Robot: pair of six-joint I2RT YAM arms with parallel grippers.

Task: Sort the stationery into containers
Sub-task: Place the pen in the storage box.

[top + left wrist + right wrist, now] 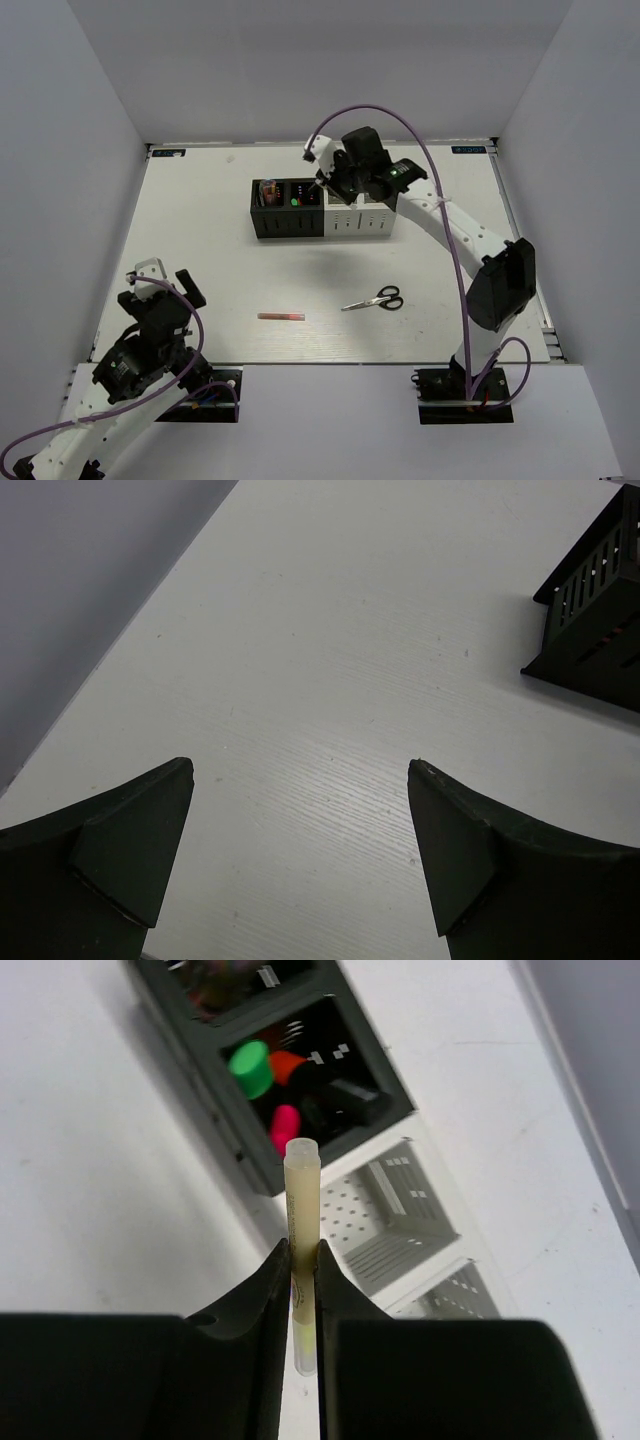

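Nearest the lens, left gripper (300, 770): fingers spread wide, hovering over the table (330, 630), well to the near left of the container row (322, 222). Farther back, right gripper (302, 1250) pinching a thin yellow stick (301, 1190), fingers pressed in on its shaft, capped end poking out past the fingertips. Poised above the row, about where the second black box meets the first white one. Inside that second black box, highlighters (250, 1065) standing with green, orange and pink ends up. In the leftmost black box, possibly a pink tube (268, 190), too blurred to be sure. Two perforated white boxes at the row's right end. On the table in front of the row, well apart from it: black-handled scissors (375, 299) lying flat toward the right, and a pink stick (281, 316) toward the left, slightly farther from the row than the scissors.
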